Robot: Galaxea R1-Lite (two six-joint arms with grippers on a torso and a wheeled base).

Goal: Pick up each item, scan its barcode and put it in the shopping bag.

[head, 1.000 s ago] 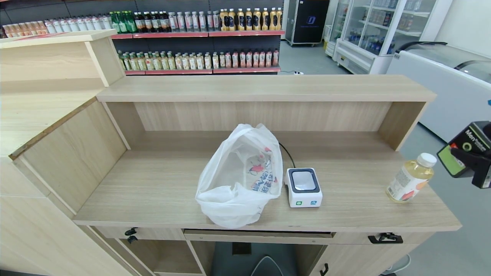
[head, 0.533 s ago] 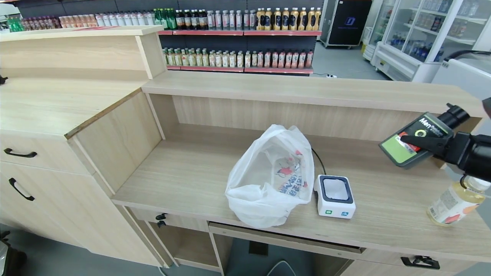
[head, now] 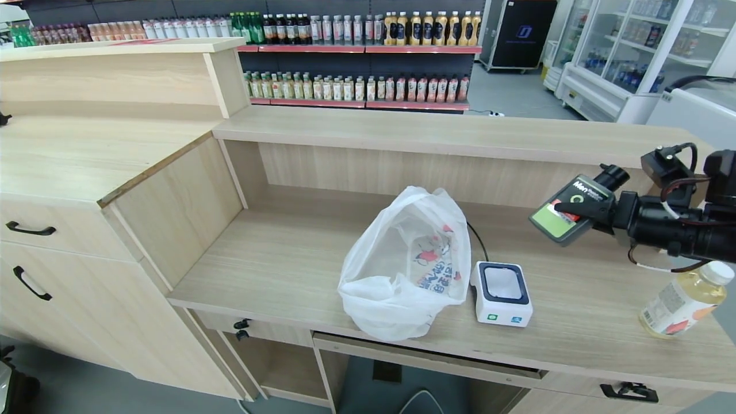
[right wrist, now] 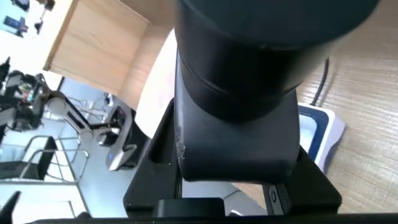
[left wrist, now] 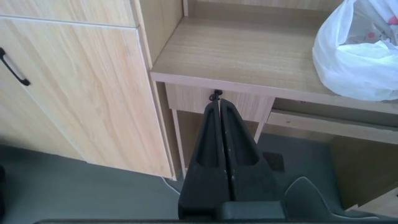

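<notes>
Your right pincer (head: 577,210), clamped on the green-labelled bottle (head: 550,222), hung over the surface (head: 287,259) right of the scanner (head: 502,286); you likely needed to swing it over the glass, barcode facing squarely down.

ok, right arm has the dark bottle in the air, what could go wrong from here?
1. The right arm hangs just above the juice bottle; dipping toward the scanner could tip it.
2. The scanner sits right beside the shopping bag; a wide swing could snag its loose plastic.
3. The dark bottle shows no barcode here, so the scan may miss.
</notes>
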